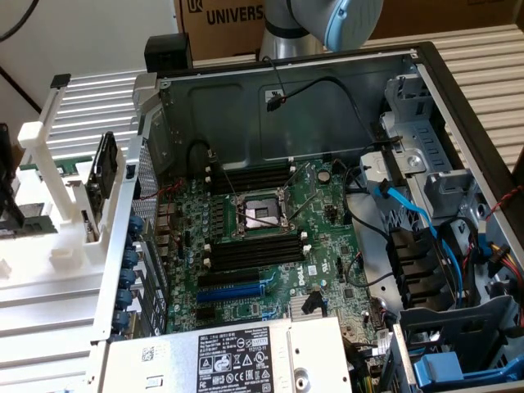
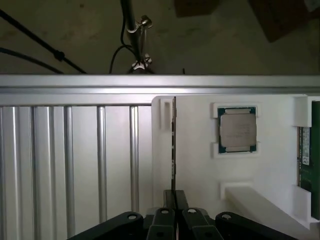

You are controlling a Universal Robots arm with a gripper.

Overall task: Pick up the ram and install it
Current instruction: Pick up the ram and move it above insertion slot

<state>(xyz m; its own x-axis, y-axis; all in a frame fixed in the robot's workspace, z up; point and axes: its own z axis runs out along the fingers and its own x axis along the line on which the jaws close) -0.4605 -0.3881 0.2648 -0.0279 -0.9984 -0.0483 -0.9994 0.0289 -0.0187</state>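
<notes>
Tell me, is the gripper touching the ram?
Touching. In the wrist view the gripper is shut on one end of the ram, which is seen edge-on. The thin board runs straight into the grip with no gap showing.

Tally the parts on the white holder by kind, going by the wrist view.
ram, edge-on, in the gripper: 1
processor: 1
green board, cut off by the frame: 1
Total: 3
</notes>
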